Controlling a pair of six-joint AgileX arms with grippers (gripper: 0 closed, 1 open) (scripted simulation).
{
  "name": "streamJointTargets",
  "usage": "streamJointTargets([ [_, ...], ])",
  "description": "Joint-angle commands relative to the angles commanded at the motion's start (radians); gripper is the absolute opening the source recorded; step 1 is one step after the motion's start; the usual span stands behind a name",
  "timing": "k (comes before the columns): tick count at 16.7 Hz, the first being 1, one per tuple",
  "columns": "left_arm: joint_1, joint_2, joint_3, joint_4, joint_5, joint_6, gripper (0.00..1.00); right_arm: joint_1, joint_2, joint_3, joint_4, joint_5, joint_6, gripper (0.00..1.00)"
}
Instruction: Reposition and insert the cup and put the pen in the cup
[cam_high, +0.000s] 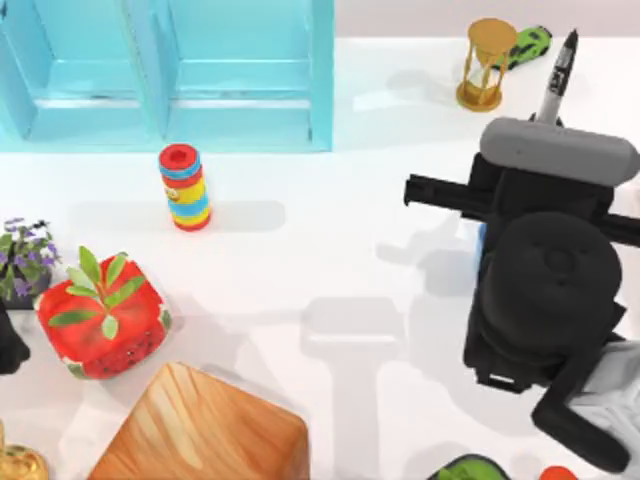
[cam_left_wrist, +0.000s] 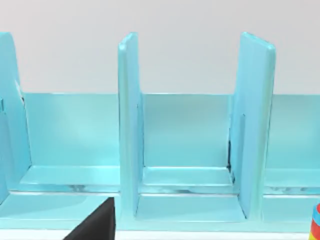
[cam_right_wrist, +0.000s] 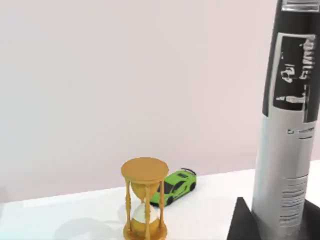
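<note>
The pen (cam_high: 557, 72) is a slim black marker with a grey-white label band. It stands nearly upright in my right gripper (cam_right_wrist: 280, 225), which is shut on its lower part, above the right side of the table. In the right wrist view the pen (cam_right_wrist: 290, 125) rises close up along the frame's edge. A thin sliver of light blue (cam_high: 481, 238) peeks out at the left edge of my right arm (cam_high: 545, 290); the cup is otherwise hidden under that arm. My left arm (cam_high: 8, 345) is parked at the table's left edge.
A turquoise divided rack (cam_high: 170, 70) spans the back left. A striped ring stack (cam_high: 184, 187) stands before it. An hourglass (cam_high: 487, 62) and green toy car (cam_high: 528, 44) are at the back right. A red leafy box (cam_high: 100, 318), a flower pot (cam_high: 22, 260) and a wooden block (cam_high: 200, 430) sit front left.
</note>
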Motion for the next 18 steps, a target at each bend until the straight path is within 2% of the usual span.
streamJointTargets([
  [9, 0.000, 0.000, 0.000, 0.000, 0.000, 0.000, 1.00, -0.005, -0.008, -0.020, 0.041, 0.009, -0.017, 0.00],
  [15, 0.000, 0.000, 0.000, 0.000, 0.000, 0.000, 1.00, -0.125, 0.101, 0.012, 0.095, -0.112, -0.003, 0.00],
  [18, 0.000, 0.000, 0.000, 0.000, 0.000, 0.000, 1.00, -0.129, 0.105, 0.017, 0.102, -0.116, 0.001, 0.00],
])
